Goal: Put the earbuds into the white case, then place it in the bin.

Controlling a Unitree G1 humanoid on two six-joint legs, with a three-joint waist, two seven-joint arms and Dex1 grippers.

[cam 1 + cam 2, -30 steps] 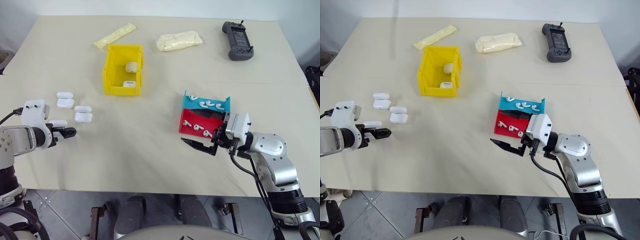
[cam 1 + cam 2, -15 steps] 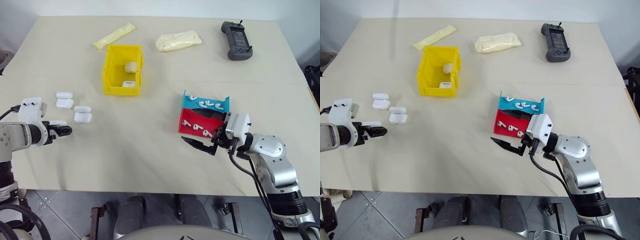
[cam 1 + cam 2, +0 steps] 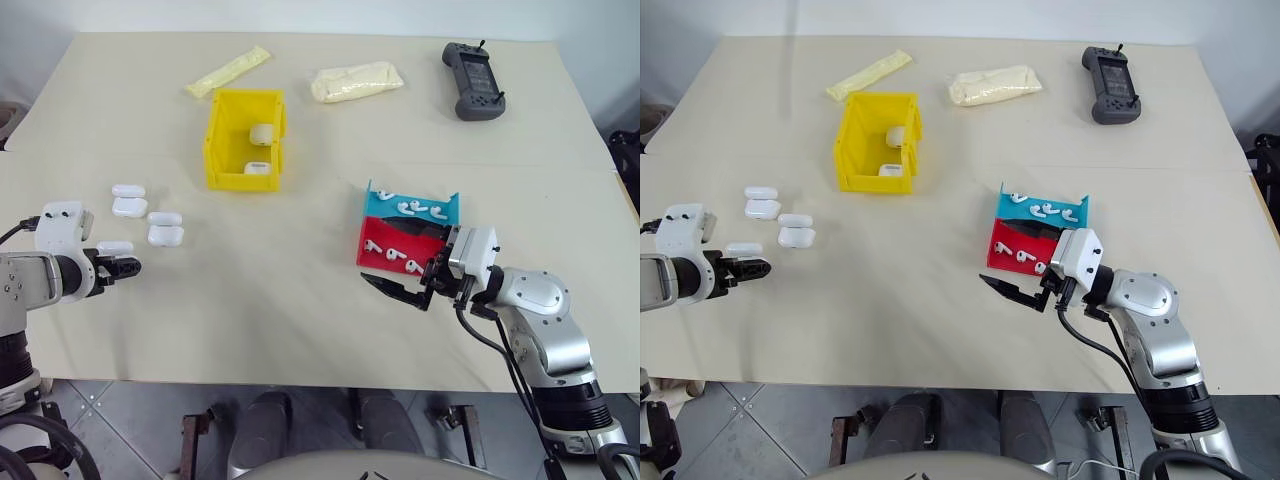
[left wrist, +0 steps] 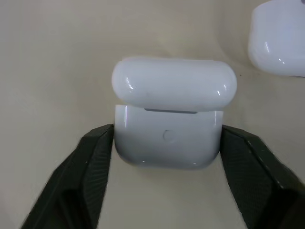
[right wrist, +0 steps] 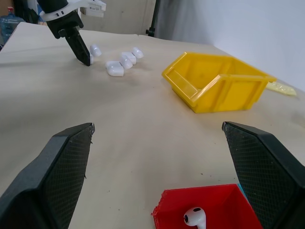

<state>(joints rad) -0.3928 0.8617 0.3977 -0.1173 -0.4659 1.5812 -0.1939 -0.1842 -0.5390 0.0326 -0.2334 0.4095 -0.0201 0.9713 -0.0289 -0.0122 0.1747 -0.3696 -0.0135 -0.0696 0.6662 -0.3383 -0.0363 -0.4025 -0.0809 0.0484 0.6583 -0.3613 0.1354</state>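
Note:
A white case [image 4: 167, 138] stands on the table near the left edge, its lid slightly ajar. My left gripper [image 3: 128, 265] is shut on it, one black finger [image 4: 90, 157] against each side. Several earbuds [image 3: 392, 254] lie in a red tray [image 3: 372, 238] and a blue tray [image 3: 450, 205] right of centre. Just in front of the red tray, my right gripper [image 3: 405, 280] hovers open and holds nothing. One earbud [image 5: 194, 216] shows in the red tray between its fingers. The yellow bin [image 3: 216, 140] stands further back and holds two cases [image 3: 262, 133].
Two more white cases [image 3: 166, 236] lie just behind my left gripper. At the back of the table are two cream packets [image 3: 358, 80] and a black controller [image 3: 474, 80]. The table's front edge [image 3: 300, 383] runs close under both arms.
My left gripper's fingers have closed onto the white case. The right arm has stayed where it was.

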